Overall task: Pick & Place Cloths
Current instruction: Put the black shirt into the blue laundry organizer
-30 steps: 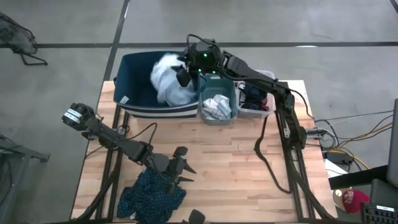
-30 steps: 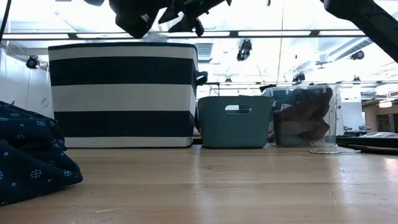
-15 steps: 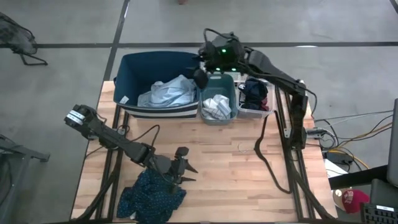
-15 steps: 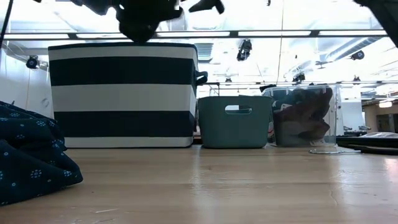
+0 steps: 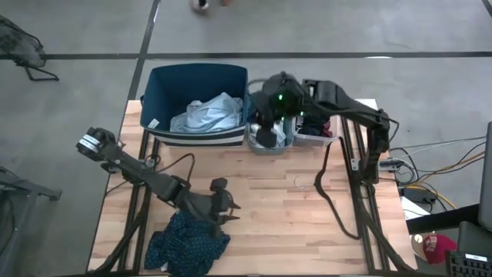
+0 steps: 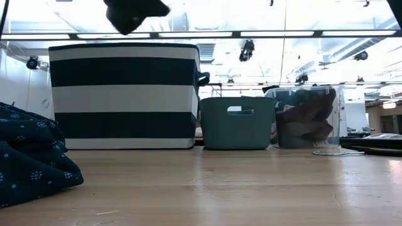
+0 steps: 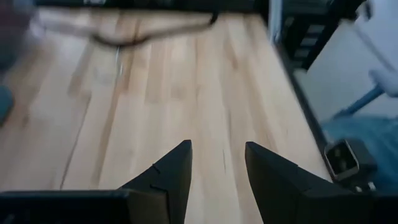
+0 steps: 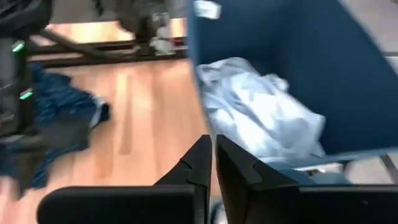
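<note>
A light blue shirt (image 5: 207,115) lies crumpled in the navy striped bin (image 5: 157,85); the right wrist view also shows the shirt (image 8: 261,118). A dark teal dotted cloth (image 5: 188,242) lies bunched on the table near its front left edge. My right gripper (image 5: 265,132) hangs shut over the small teal bin (image 5: 250,143), its shut fingers (image 8: 212,155) holding nothing. My left gripper (image 5: 221,204) stands open just beyond the dotted cloth's far edge, and only bare wood shows between its fingers (image 7: 217,168).
A clear bin (image 5: 319,132) with dark and maroon pieces stands right of the teal bin. All three bins line the table's far edge, as the low view shows: navy (image 6: 125,94), teal (image 6: 237,122), clear (image 6: 308,116). A dark cable (image 5: 327,196) runs along the table's right side.
My right gripper has let go of the light blue shirt, which has fallen into the navy bin and now lies there. The gripper has then gone toward the table's right edge and the near side, from above the navy bin to above the teal bin.
</note>
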You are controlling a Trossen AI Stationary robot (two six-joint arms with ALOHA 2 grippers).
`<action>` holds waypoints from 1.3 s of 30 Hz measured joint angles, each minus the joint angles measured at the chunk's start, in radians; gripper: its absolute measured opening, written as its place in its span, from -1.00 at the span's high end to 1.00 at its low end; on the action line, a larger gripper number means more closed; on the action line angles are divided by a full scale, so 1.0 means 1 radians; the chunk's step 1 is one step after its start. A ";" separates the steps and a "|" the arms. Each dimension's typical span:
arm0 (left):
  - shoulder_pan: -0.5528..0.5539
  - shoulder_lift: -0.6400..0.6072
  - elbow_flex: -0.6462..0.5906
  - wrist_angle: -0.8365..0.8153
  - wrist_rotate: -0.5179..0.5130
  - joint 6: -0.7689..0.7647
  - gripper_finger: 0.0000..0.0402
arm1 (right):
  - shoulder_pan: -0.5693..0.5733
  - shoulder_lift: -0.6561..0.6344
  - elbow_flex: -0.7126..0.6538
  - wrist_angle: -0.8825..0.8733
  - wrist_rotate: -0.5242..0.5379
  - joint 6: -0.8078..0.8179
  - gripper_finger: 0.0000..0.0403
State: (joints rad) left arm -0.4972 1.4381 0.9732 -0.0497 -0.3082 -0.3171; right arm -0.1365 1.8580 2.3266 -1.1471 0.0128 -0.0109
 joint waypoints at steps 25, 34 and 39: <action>-0.326 0.001 0.074 -0.476 -0.106 -0.544 0.22 | 0.298 -0.440 -0.784 0.605 0.063 0.027 0.96; -0.350 0.004 0.020 -0.504 -0.029 -0.782 0.22 | 0.395 -0.700 -1.225 0.902 0.066 0.097 0.96; -0.369 0.006 -0.036 -0.509 -0.023 -0.949 0.11 | 0.413 -0.780 -1.416 1.028 0.069 0.142 0.96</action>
State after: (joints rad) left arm -0.8658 1.4441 0.9373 -0.5584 -0.3312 -1.2656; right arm 0.2769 1.0778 0.9108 -0.1193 0.0817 0.1311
